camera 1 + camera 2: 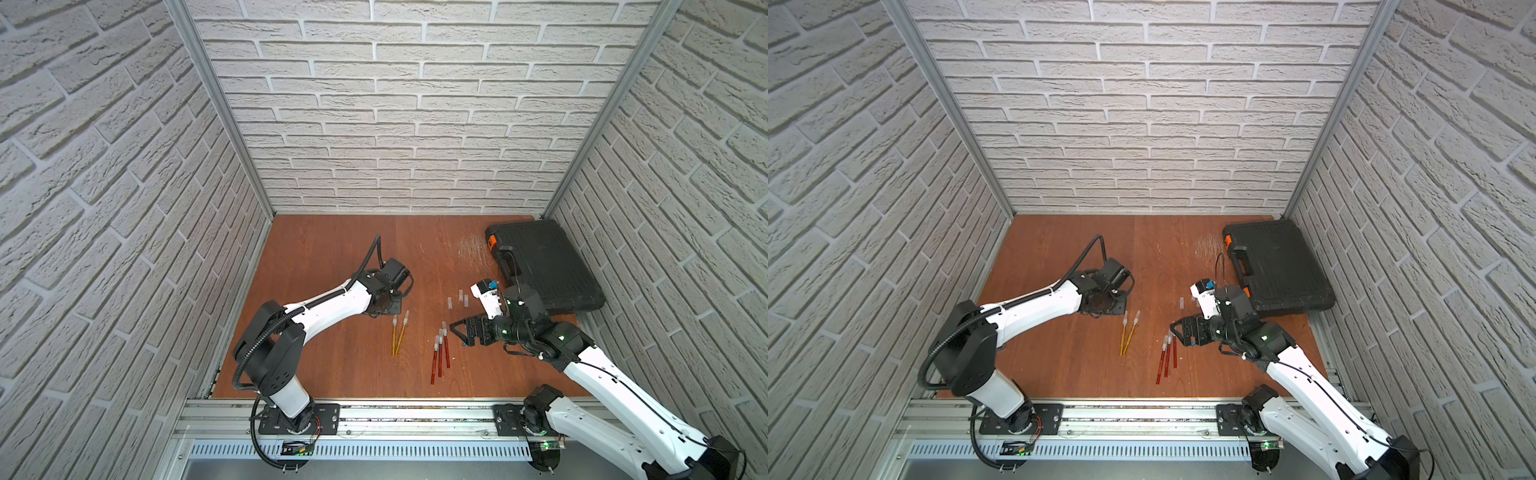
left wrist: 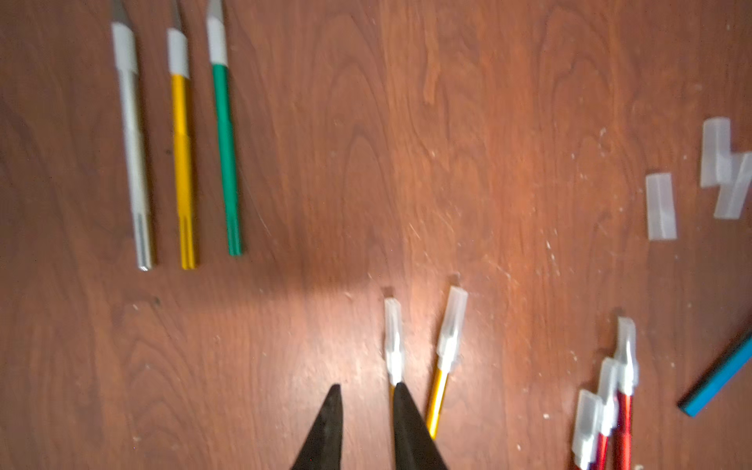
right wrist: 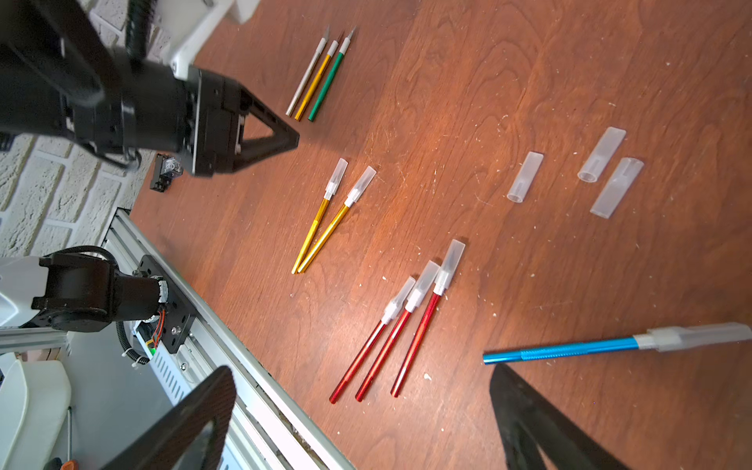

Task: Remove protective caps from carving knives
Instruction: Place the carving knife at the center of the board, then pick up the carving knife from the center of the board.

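From both top views I am looking down on the table (image 1: 332, 257). The left gripper (image 1: 386, 309) is hanging nose-down just beyond two capped gold knives (image 1: 394, 340). The right gripper (image 1: 457, 334) is reaching in beside three capped red knives (image 1: 440, 361). A few loose caps (image 1: 459, 297) are lying between the reds and the black case (image 1: 548, 266). The left arm is covering the table beneath it, and from up here I cannot tell how the left jaws are standing.

The left wrist camera, though blurred, is filling that gap. A silver knife (image 2: 134, 142), a bare gold knife (image 2: 183, 162) and a green knife (image 2: 226, 154) are lying side by side with their blades exposed. The left fingers (image 2: 329, 423) are standing slightly parted with nothing between them, hovering by the handle of one capped gold knife.

The right wrist camera is showing the right jaws spread wide and empty. A blue knife (image 3: 569, 350) is lying just ahead of them with its cap (image 3: 700, 335) on. I am barely making out this knife in the top views. Here I am also counting exactly three loose caps, well apart from the bare knives.

So I am judging three knives done and six waiting: two gold, three red, one blue. That puts the job at roughly a third of the way.
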{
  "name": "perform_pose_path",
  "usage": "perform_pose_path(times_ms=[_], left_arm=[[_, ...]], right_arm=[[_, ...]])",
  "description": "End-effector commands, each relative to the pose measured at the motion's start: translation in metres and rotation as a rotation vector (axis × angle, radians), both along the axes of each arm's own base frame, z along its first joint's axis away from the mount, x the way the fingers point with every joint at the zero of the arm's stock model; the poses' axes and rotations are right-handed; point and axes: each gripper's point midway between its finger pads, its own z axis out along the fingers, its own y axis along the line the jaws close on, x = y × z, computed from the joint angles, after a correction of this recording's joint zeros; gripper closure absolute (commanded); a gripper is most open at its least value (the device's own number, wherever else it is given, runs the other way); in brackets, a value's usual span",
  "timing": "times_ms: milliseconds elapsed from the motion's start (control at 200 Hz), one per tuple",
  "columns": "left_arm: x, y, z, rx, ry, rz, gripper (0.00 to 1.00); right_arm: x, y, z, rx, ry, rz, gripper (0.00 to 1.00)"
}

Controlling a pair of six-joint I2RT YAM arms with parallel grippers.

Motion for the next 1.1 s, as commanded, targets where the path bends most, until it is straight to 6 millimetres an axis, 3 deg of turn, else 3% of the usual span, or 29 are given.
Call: perform_pose_path(times_ms=[0,430,1095], left_arm=[[-0.019,-0.003,-0.003,-0.006,0.009,0.059,0.76],[-0.054,-0.018,-0.038,0.080,0.055,0.036,0.76],[-0.058,-0.009,-0.071,0.156,0.103,0.044,0.80]], right_arm=[[-0.002,0.000,0.012,-0.001,-0.027,0.012,0.03],[0.001,-0.005,0.009,-0.022,-0.033,-0.013,0.04],[0.003,-0.010,0.008,-0.041,-0.038,-0.042,0.03]])
